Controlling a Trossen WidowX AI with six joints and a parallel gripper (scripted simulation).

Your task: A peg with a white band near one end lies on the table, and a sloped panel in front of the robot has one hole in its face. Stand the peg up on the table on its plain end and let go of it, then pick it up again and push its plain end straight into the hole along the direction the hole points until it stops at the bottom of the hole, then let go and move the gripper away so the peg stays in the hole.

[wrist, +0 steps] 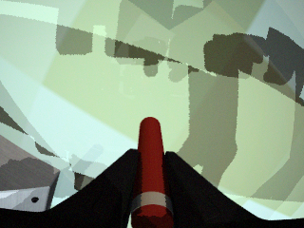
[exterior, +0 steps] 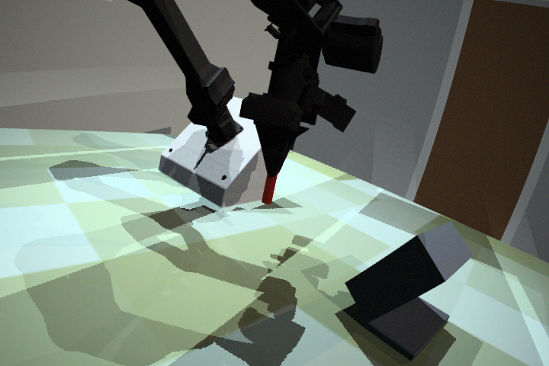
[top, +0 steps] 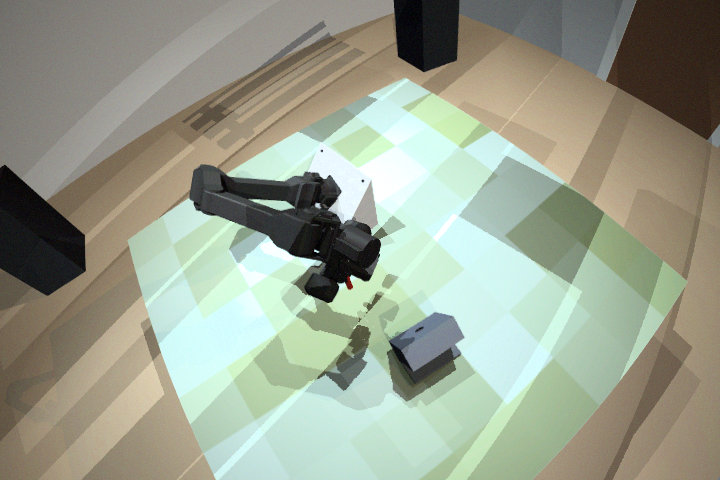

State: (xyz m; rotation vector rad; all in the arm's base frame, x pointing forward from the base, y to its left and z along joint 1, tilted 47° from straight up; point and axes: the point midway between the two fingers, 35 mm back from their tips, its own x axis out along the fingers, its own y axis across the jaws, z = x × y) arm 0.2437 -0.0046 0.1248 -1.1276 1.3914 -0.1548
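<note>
Peg (top: 349, 282) (exterior: 268, 190) (wrist: 151, 171) in the grip of the pincer (top: 346, 274) (exterior: 271, 174) (wrist: 151, 159), whose fingers are nearly closed and clasp it near the white band (wrist: 152, 200); the plain end points downward, above the bench (top: 519, 350) (exterior: 146, 302) (wrist: 95, 95), inward from its edges. The sloped panel (top: 423, 336) (exterior: 393, 269) stands apart. The peg is probably light, stiff and smooth, liable to pivot if pinched off-centre; a hold close to the banded end should leave the plain end free for insertion.
</note>
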